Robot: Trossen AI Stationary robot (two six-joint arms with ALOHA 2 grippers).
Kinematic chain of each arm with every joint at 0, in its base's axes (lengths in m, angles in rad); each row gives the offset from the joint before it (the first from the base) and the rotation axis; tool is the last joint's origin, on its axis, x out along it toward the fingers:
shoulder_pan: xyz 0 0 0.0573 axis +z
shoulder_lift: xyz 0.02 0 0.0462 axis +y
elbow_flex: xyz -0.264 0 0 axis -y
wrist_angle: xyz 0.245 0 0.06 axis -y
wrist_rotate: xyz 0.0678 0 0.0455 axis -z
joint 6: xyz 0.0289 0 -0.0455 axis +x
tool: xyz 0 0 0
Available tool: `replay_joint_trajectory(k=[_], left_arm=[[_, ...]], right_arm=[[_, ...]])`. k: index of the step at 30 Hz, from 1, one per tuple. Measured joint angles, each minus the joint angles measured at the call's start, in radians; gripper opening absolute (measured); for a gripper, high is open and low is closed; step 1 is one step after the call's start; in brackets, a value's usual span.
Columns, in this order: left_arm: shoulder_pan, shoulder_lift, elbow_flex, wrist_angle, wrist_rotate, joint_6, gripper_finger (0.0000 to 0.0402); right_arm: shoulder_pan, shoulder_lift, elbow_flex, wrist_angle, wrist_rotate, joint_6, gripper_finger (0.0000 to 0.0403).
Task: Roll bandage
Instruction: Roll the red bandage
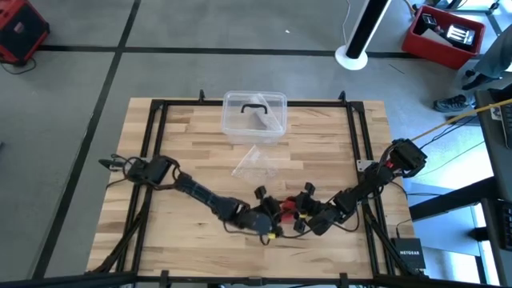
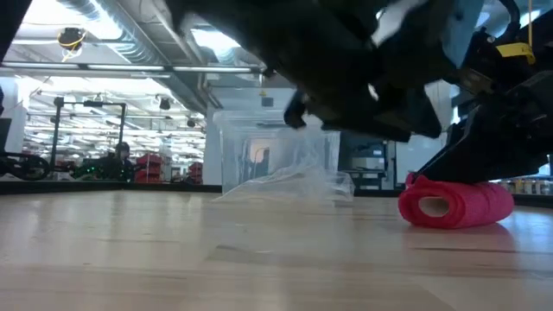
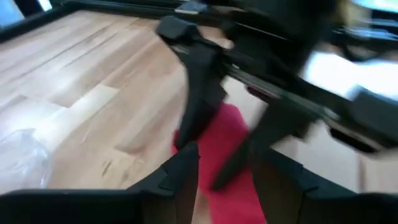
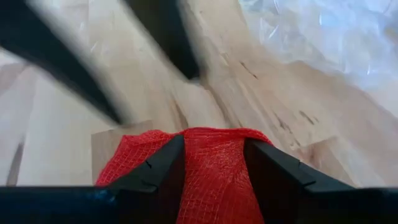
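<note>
Wooden tabletop (image 1: 200,136), pale planks inside a black frame, near edge: both my arms meet here over the bandage (image 1: 286,210).

My right gripper (image 4: 211,165) has its two fingers (image 4: 158,167) set a moderate width apart, with the red mesh bandage (image 4: 205,168) lying between them and touching both inner faces. The cloth fills the gap, so I record this claw as closed on the bandage.

My left gripper (image 3: 224,171) points at the same red fabric (image 3: 224,155). Its fingers (image 3: 186,168) stand somewhat apart with the red showing between them. The right arm's dark parts cross in front, and I cannot tell whether the left fingers touch the bandage.

From table height the bandage (image 2: 454,203) reads as a small red roll lying on its side on the wood, with arm parts overhead hiding its upper edge.

Farther back lies a crumpled clear plastic sheet (image 1: 254,166). Beyond it, at the far edge, stands a clear plastic box (image 1: 254,118) with a black handle.
</note>
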Motion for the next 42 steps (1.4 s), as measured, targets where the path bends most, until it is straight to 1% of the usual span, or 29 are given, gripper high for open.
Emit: replay_joint_trajectory(k=[5,9,12,15,22,28,32,36,42], left_arm=[[0.068,0.014,-0.002,-0.077,0.113,-0.095,0.0132],[0.101,0.014,-0.001,-0.143,0.129,-0.171,0.0132],[0.116,0.014,-0.002,-0.225,0.134,-0.243,0.0132],[0.121,0.014,-0.002,-0.250,0.135,-0.300,0.0132],[0.104,0.014,-0.002,-0.235,0.131,-0.278,0.0131],[0.105,0.014,-0.002,-0.232,0.175,-0.281,0.0131],[0.099,0.014,-0.002,-0.219,0.180,-0.271,0.0131],[0.099,0.015,-0.004,-0.224,0.181,-0.273,0.0131],[0.100,0.015,-0.004,-0.221,0.182,-0.276,0.0131]], right_arm=[[0.000,0.000,0.000,0.007,0.022,-0.084,0.0173],[0.000,0.000,0.000,0.028,0.024,-0.157,0.0173],[0.000,0.000,-0.002,0.046,0.029,-0.171,0.0173],[-0.001,0.001,-0.002,0.054,0.033,-0.172,0.0173],[0.000,0.001,-0.002,0.054,0.030,-0.173,0.0173],[0.000,-0.004,0.000,0.052,0.008,-0.177,0.0172],[0.009,-0.039,0.009,0.034,-0.005,-0.228,0.0172],[0.009,-0.102,0.033,0.033,-0.023,-0.293,0.0172],[0.007,-0.148,0.036,0.023,-0.023,-0.315,0.0172]])
